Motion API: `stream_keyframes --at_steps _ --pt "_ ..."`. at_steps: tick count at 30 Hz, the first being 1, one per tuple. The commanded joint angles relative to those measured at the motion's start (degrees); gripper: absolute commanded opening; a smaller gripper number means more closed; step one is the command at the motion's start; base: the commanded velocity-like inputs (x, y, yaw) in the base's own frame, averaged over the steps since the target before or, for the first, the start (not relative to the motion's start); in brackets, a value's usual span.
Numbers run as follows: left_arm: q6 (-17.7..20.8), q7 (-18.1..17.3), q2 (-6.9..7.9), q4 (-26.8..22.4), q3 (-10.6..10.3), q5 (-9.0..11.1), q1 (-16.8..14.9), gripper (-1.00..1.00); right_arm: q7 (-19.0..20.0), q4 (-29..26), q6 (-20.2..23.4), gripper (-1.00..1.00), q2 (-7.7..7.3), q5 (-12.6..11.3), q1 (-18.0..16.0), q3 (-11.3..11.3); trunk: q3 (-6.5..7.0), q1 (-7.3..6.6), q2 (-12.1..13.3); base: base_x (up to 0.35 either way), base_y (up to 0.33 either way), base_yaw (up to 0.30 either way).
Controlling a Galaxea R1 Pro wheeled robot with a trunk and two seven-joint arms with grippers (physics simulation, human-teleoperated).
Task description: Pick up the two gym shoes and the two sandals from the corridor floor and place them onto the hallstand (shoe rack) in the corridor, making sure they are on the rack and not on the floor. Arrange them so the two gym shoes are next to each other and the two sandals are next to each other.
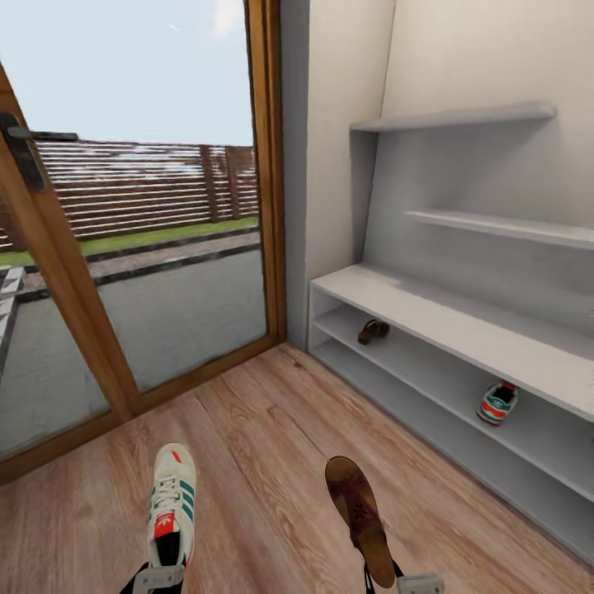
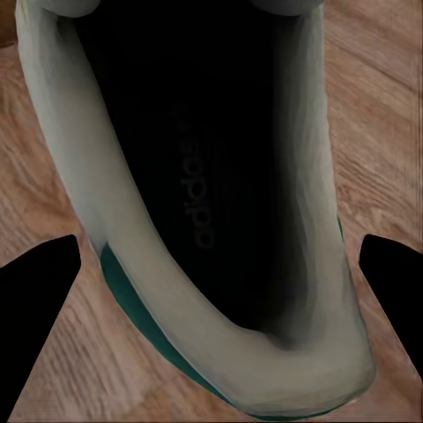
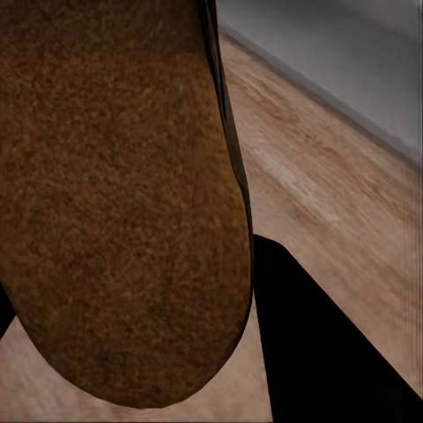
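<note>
A white gym shoe [image 1: 172, 505] with green stripes is lifted over the corridor floor [image 1: 272, 429], my left gripper [image 1: 158, 577] shut on its heel. In the left wrist view the shoe's dark opening [image 2: 203, 176] sits between the black fingertips [image 2: 40, 326]. My right gripper [image 1: 410, 582] is shut on the heel of a brown sandal [image 1: 360, 513]; its tan insole [image 3: 115, 203] is close up in the right wrist view. The other sandal [image 1: 373, 331] lies on the upper low shelf of the grey hallstand [image 1: 462, 326]. The other gym shoe [image 1: 497, 403] lies on the same shelf, further right.
A glass door with a wooden frame [image 1: 272, 173] stands left of the rack, showing a yard and fence outside. The hallstand's bench top and its two staggered wall shelves [image 1: 462, 118] are bare. Open wood floor lies between me and the rack.
</note>
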Motion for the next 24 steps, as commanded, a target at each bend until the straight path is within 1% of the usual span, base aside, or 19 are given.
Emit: stream_keyframes --at_steps 1,7,24 --pt "-0.2 -0.2 -0.03 0.0 0.3 -0.1 0.0 -1.0 -0.1 0.0 -0.2 -1.0 -0.06 -0.7 -0.1 0.5 -0.05 0.02 0.0 0.274 0.0 -0.266" --pt "-0.2 -0.2 -0.03 0.0 0.3 -0.1 0.0 -1.0 -0.1 0.0 -0.2 -1.0 -0.06 -0.7 -0.1 0.5 -0.05 0.02 0.0 0.083 0.0 -0.266" --pt "-0.2 -0.2 -0.03 0.0 0.3 -0.1 0.0 -1.0 -0.1 0.0 -0.2 -1.0 -0.06 -0.7 -0.1 0.5 -0.05 0.02 0.0 0.003 0.0 -0.266"
